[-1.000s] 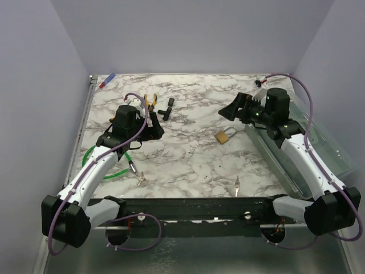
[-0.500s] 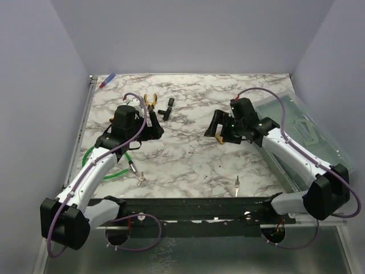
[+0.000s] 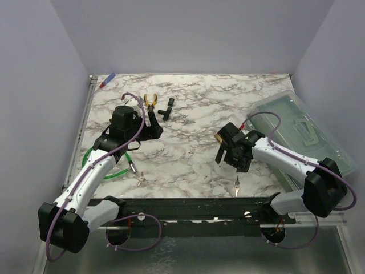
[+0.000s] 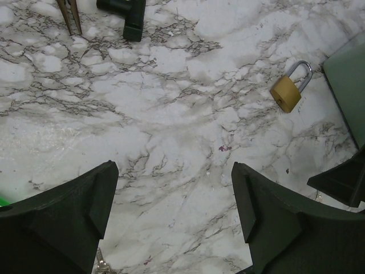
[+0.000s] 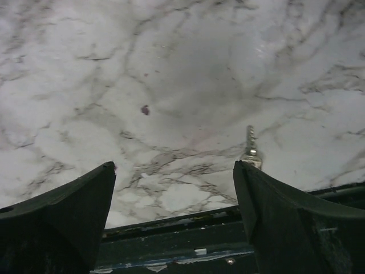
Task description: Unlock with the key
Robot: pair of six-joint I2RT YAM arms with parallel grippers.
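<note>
Right claw (image 5: pixel 173 170) gapes wide, empty, above marble tabletop (image 5: pixel 171 68); small metal key (image 5: pixel 251 149) lies flat at its 2 o'clock; left claw (image 4: pixel 171 171) also wide, empty; brass padlock (image 4: pixel 290 88) at its 1 o'clock; key probably light, stiff, thin, slippery; pinch its bow.

A robotics lab test cell: twin robot arms (image 3: pixel 94 171) stand bolted to a black rail (image 3: pixel 194 209) at the edge of a marble-patterned table (image 3: pixel 188 117), boxed in by plain lilac walls (image 3: pixel 188 34), purple cables (image 3: pixel 130 95) trailing.
</note>
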